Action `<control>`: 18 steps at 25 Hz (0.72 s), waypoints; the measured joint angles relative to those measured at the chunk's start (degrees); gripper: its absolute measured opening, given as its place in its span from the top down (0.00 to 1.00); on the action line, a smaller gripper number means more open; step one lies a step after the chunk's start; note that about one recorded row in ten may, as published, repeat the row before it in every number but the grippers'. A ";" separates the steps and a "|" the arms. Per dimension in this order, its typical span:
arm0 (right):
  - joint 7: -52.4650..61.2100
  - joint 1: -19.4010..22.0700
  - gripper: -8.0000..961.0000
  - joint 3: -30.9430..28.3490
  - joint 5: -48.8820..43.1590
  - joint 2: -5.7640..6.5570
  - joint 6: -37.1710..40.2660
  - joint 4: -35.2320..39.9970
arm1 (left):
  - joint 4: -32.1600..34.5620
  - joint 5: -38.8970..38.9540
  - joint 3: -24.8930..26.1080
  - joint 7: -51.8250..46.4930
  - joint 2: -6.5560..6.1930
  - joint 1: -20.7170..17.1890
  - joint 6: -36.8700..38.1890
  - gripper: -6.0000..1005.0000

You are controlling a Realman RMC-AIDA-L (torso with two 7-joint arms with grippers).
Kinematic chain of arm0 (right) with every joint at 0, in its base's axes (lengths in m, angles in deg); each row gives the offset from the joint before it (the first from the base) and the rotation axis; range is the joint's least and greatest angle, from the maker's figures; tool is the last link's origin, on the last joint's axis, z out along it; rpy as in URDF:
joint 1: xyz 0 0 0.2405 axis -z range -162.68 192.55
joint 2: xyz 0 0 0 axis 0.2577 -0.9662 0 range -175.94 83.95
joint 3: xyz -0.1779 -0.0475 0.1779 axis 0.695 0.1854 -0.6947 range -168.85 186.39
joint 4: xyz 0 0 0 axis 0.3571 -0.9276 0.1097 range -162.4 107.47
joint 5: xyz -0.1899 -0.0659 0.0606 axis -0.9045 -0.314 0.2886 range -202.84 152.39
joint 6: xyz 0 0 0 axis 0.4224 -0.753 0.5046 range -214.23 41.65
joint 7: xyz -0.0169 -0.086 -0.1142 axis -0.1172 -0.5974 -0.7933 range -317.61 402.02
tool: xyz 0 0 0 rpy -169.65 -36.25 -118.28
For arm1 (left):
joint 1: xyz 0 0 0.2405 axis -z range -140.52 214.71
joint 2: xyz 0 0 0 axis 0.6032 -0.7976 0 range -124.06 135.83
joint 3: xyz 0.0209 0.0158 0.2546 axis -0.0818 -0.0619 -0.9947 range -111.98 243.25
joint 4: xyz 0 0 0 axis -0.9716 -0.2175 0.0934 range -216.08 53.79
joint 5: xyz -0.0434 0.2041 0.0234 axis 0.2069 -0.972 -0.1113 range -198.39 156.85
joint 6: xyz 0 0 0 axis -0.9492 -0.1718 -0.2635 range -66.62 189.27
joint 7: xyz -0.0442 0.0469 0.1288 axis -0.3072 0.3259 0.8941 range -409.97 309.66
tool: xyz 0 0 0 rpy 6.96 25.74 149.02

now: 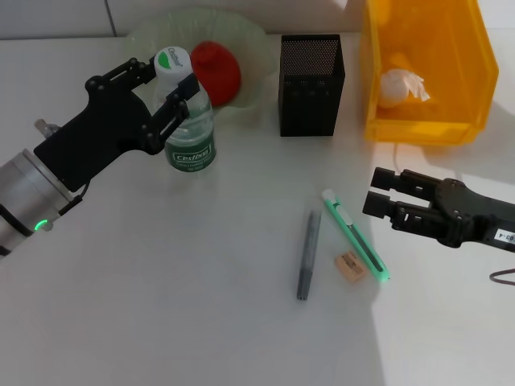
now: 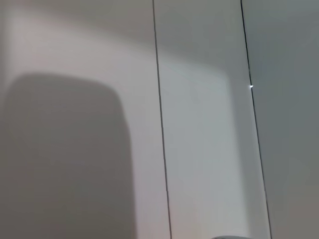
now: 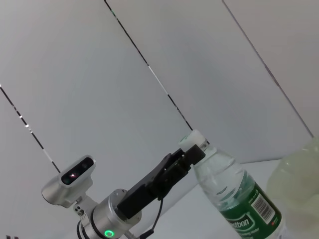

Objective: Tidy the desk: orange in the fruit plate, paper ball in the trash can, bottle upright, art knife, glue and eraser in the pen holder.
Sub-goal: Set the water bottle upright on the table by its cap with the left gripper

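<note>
While the left gripper (image 1: 165,84) holds its two black fingers around the neck and cap of the bottle (image 1: 190,129), the bottle stands upright on the white table (image 1: 161,305), just in front of the pale green fruit plate (image 1: 257,60). Its fingers are clamped on the bottle just below the white cap, and the right wrist view shows the same grip from the side, fingers (image 3: 192,154) pressed at the bottle (image 3: 234,191) neck. An orange (image 1: 217,71) lies in the fruit plate, partly hidden behind the bottle. To the right of the plate stands a black mesh pen holder (image 1: 312,84), and farther right a yellow bin (image 1: 426,80) holds a crumpled paper ball (image 1: 402,87). Nearer the front of the table lie three items close together: a grey glue pen (image 1: 308,256), a green art knife (image 1: 356,245) at a slant beside it, and a small tan eraser (image 1: 349,265) between them, touching or almost touching the knife. The right gripper (image 1: 378,195) hovers to the right of the art knife with its fingers spread apart, grasping nothing. Only a blank wall shows in the left wrist view.
</note>
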 joint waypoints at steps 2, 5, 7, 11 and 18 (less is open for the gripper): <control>-0.01 -0.02 0.20 -0.03 0.00 -0.02 -0.08 -0.17 | -1.68 0.95 0.05 1.90 0.00 0.70 -0.29 0.56; -0.02 -0.03 0.20 -0.07 0.00 -0.04 -0.10 -0.29 | -3.35 1.18 0.45 3.69 0.00 1.47 -0.79 0.56; -0.02 -0.04 0.20 -0.12 0.00 -0.05 -0.10 -0.32 | -3.65 1.19 0.52 4.15 0.00 1.73 -1.61 0.56; -0.02 -0.09 0.20 -0.15 0.00 -0.11 -0.18 -0.36 | -4.69 1.23 0.55 4.25 -0.01 2.54 -5.18 0.56; -0.02 -0.12 0.20 -0.14 0.00 -0.16 -0.52 -0.38 | -4.87 1.38 0.55 4.02 -0.01 2.54 -5.28 0.56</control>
